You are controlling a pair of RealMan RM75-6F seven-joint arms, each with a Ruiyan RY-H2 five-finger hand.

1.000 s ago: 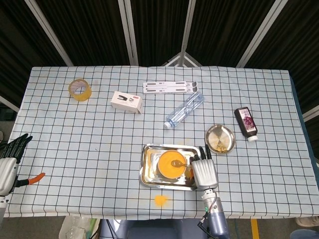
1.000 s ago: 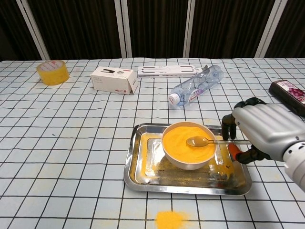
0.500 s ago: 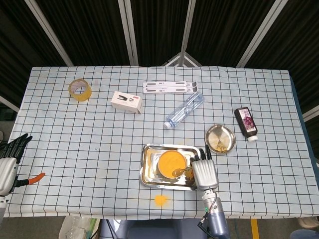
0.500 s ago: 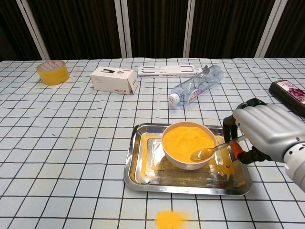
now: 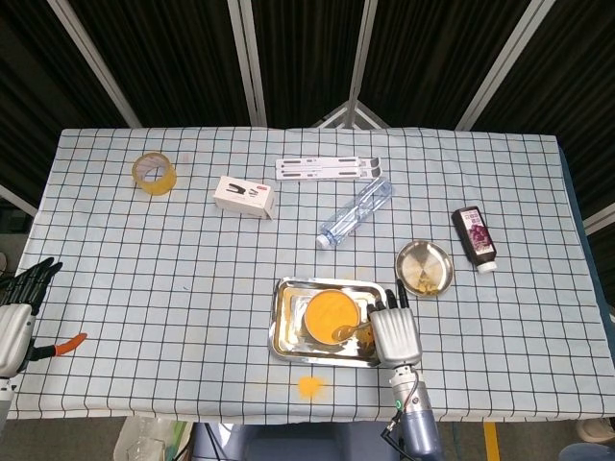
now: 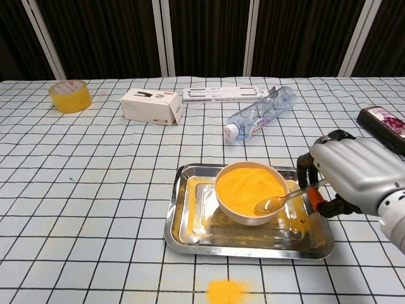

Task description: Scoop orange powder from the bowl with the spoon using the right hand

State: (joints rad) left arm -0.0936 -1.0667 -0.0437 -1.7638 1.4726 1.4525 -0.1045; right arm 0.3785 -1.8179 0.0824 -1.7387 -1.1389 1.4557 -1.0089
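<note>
A white bowl heaped with orange powder stands in a steel tray near the table's front edge. My right hand grips the handle of a metal spoon just right of the bowl. The spoon tilts down to the left, its scoop at the bowl's near right rim. My left hand hangs at the table's left edge, fingers spread, holding nothing; it does not appear in the chest view.
Spilled orange powder lies in front of the tray. Further back are a tape roll, a white box, a lying water bottle and a dark bottle. A small steel dish sits right of the tray.
The spoon went from level above the powder to tilted, its scoop lowered to the bowl's near right edge. My right hand shifted slightly. The left hand stayed put.
</note>
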